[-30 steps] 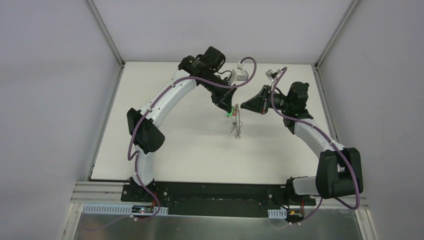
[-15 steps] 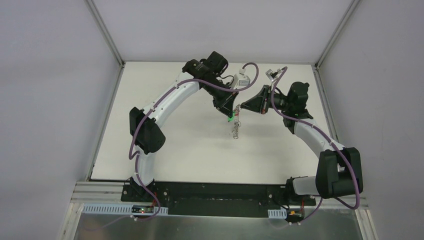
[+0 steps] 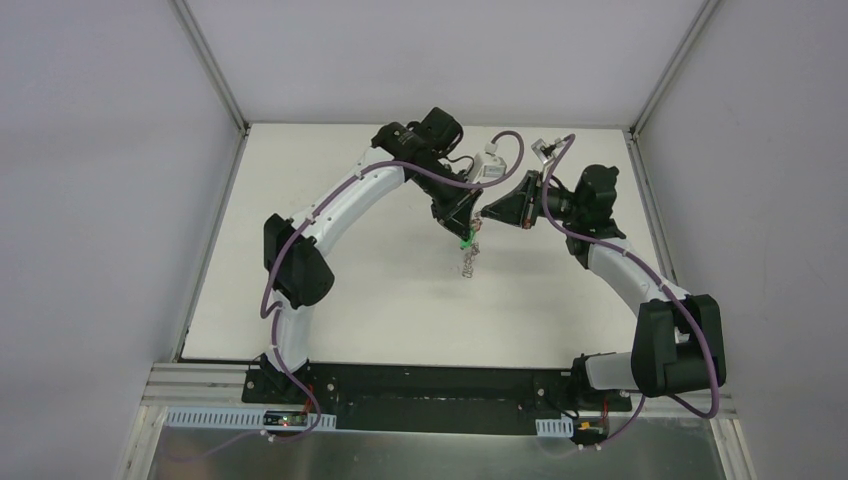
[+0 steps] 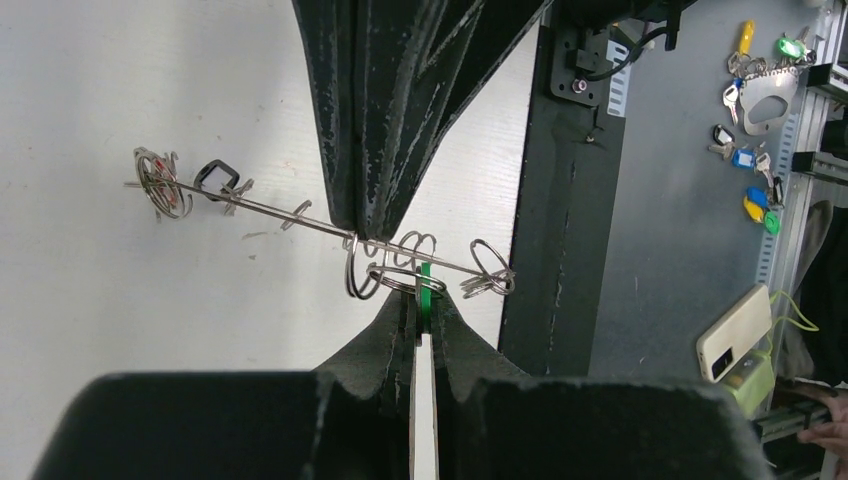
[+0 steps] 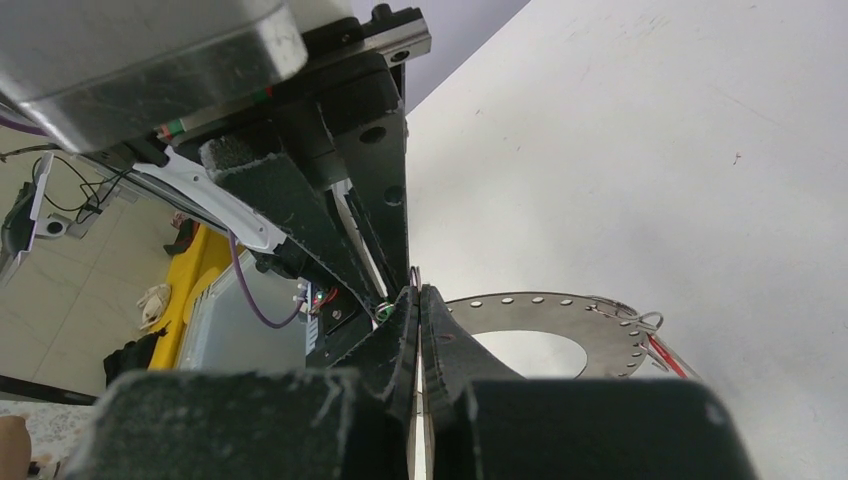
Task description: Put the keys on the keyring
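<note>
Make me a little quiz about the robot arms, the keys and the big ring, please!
1. True or false: the left tool is wide open and holds nothing.
2. What colour is the head of the key that the left tool grips? A red, B green, C yellow.
3. Fill the gap: the right tool is shut on the flat grey ____.

Key:
1. False, it is shut on a key.
2. B.
3. keyring.
</note>
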{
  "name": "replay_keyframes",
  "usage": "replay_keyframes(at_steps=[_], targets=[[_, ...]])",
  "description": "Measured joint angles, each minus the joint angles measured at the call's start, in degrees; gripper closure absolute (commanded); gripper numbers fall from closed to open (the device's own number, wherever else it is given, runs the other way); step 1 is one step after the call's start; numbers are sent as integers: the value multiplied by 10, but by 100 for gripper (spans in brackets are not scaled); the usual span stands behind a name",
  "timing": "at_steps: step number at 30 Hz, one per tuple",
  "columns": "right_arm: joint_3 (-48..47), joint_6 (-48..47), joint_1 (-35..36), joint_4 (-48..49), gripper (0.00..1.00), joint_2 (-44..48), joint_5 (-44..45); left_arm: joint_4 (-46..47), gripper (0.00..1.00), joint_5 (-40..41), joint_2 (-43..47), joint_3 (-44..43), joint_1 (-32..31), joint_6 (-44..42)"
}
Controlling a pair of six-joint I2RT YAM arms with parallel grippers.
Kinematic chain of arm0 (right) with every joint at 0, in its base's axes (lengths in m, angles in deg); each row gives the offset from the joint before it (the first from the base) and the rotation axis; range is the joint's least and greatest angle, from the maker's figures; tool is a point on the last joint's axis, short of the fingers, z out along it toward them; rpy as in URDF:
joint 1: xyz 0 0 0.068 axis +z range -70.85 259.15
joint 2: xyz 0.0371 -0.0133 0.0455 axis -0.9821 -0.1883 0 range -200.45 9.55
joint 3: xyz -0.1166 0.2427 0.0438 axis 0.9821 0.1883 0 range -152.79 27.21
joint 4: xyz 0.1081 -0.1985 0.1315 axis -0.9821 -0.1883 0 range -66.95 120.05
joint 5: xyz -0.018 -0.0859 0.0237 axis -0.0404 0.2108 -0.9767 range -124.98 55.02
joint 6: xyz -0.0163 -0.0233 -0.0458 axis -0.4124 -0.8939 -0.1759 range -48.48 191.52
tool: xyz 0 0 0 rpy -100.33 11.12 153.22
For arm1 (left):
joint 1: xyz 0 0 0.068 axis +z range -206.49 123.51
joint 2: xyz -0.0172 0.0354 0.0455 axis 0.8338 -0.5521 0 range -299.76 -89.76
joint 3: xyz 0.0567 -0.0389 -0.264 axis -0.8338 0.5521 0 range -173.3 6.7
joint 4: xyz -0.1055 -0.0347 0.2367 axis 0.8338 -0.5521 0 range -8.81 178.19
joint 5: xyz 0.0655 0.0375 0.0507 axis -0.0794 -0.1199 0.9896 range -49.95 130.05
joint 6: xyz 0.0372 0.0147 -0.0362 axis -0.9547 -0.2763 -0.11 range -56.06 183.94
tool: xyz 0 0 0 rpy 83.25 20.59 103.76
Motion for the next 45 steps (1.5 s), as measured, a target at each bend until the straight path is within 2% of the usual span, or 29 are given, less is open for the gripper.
replay_keyframes(at_steps=[19,33,45], targets=[[1,2,0,4,100,0,-3,0,100,0,-6,0,9,0],[3,12,0,13,100,-1,-3,-6,100,1,-33,-42,17,-5],[3,12,0,13,100,-7,-3,-13,100,1,-33,-45,28,-14]])
